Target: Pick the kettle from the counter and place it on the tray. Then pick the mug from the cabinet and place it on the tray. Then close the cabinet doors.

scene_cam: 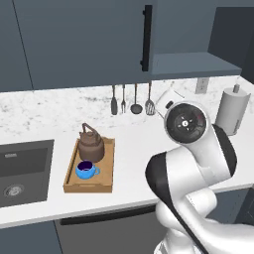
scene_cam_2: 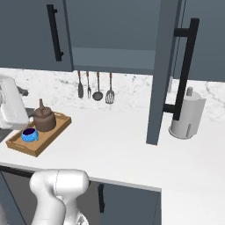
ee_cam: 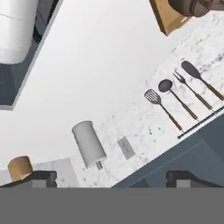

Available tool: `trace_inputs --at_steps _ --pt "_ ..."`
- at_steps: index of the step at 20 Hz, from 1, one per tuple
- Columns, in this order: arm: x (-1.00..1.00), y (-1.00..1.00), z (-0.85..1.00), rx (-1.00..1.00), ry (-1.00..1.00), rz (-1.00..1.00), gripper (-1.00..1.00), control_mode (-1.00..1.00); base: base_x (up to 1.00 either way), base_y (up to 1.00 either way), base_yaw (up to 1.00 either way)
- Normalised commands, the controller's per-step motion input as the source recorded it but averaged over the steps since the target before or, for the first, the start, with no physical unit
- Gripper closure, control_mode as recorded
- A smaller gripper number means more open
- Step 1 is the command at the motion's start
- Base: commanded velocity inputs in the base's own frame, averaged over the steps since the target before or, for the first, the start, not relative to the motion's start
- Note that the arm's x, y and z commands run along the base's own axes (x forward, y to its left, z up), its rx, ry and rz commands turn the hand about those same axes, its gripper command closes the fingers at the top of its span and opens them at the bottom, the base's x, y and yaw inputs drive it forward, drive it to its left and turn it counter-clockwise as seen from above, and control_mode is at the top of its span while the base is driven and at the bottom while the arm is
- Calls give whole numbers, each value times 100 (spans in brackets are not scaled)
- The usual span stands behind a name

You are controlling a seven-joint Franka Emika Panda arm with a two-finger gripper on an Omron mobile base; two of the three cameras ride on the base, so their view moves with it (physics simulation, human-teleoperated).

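With kettle (scene_cam: 91, 144) and mug (scene_cam: 86, 169) on the tray (scene_cam: 107, 171) near the worktop's (scene_cam: 134, 149) sink end, the spread, empty pincer (ee_cam: 111, 175) must shut the doors (scene_cam_2: 165, 66), and a swing could clip the grey cylinder (scene_cam_2: 188, 115) beside the right one

You won't find any readable text, label, brand, number or sign here. The kettle (scene_cam: 91, 144), the mug (scene_cam: 86, 170) and the tray (scene_cam: 106, 168) near the counter's (scene_cam: 134, 149) sink end are plain. The cabinet doors (scene_cam_2: 163, 74) carry only black bar handles, no lettering. The grey cylinder (scene_cam: 231, 110) by the counter's back edge is unmarked. The wall outlet (ee_cam: 126, 148) shows only socket slots. The round cap on the arm's joint (scene_cam: 184, 123) has small marks, too tiny to read.
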Motion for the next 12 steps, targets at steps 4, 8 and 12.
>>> trace_inputs --at_steps 4,8,12 --pt "-16 -62 6 0 -28 -33 -100 -100 0 0 0" --pt "-13 -70 1 5 -35 -25 -100 -100 0 0 0" --pt "-8 -84 0 17 -22 -12 -100 -100 0 0 0"
